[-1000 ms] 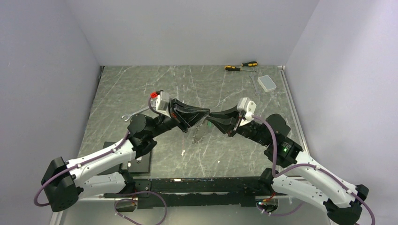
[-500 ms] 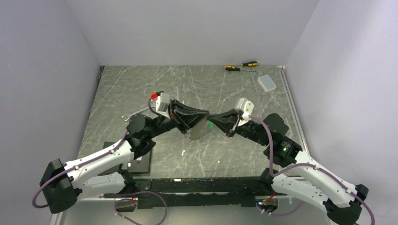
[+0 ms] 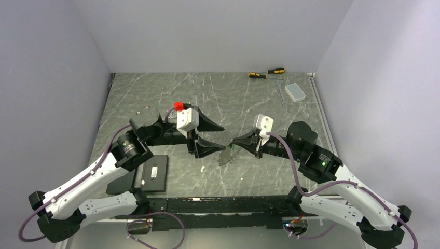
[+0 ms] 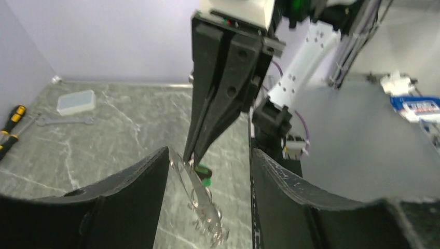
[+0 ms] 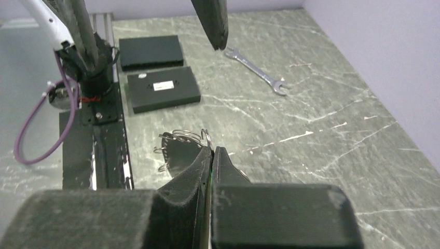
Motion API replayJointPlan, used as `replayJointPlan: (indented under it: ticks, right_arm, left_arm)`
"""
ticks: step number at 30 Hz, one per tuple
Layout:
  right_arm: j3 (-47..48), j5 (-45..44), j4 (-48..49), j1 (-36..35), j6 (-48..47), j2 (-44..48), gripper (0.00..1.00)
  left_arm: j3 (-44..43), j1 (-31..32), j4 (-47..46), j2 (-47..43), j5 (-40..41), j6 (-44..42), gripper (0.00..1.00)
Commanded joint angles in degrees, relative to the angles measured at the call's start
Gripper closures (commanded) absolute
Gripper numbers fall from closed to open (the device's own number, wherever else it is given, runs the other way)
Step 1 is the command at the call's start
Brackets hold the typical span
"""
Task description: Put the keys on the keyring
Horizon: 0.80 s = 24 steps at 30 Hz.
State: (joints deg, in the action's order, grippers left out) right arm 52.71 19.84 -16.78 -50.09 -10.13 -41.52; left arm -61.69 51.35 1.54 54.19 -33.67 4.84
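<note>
Keyring (image 3: 226,155) is pinched edge-on in right claw (image 3: 236,144), pressed together; key (image 4: 204,173) apparently caught there too. Left claw (image 3: 220,137) is held spread alongside, above table (image 3: 155,98).

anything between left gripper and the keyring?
Nothing: left wrist view shows a bare gap from open left gripper to keyring, which the right gripper holds.

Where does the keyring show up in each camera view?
Top external: the keyring hangs at centre, just below the right gripper.
Left wrist: keyring low centre, dangling inside the open left gripper.
Right wrist: keyring left of centre, just beyond the fingertips.
Shared landmark: the shut right gripper pinching its top, visible in all three.
</note>
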Motion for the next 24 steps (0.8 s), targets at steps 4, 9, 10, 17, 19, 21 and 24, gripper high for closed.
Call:
replayJointPlan:
  ticks: [4, 9, 10, 17, 19, 21, 24]
  right_arm:
    - [8.21, 3.73, -12.36, -0.19, -6.1, -1.47, 1.0]
    - [8.97, 6.4, -14.15, -0.27, -6.43, -2.59, 1.0]
    - [8.8, 6.73, -14.16, -0.28, -6.47, -2.68, 1.0]
    - [7.5, 6.88, -13.28, -0.28, -6.65, -2.17, 1.0]
    - [7.5, 6.8, -13.37, -0.32, -6.74, -2.29, 1.0]
    - [7.5, 7.17, -13.45, -0.36, -6.83, -2.41, 1.0]
    - [7.5, 7.21, -13.47, -0.45, -6.83, -2.6, 1.0]
  left_arm:
    - [-6.13, 0.0, 24.2, 4.52, -5.91, -16.62, 0.37]
    - [-7.31, -0.02, 24.47, 7.3, -5.35, -19.07, 0.48]
    - [-7.52, -0.02, 23.97, 7.73, -5.21, -19.14, 0.5]
    - [-9.02, 0.12, 23.47, 9.69, -5.98, -19.35, 0.62]
    - [-9.36, 0.06, 23.09, 10.23, -6.56, -18.87, 0.64]
    - [-9.57, 0.22, 22.55, 10.82, -7.1, -18.22, 0.66]
    - [-10.36, 0.7, 22.14, 11.64, -7.35, -17.59, 0.67]
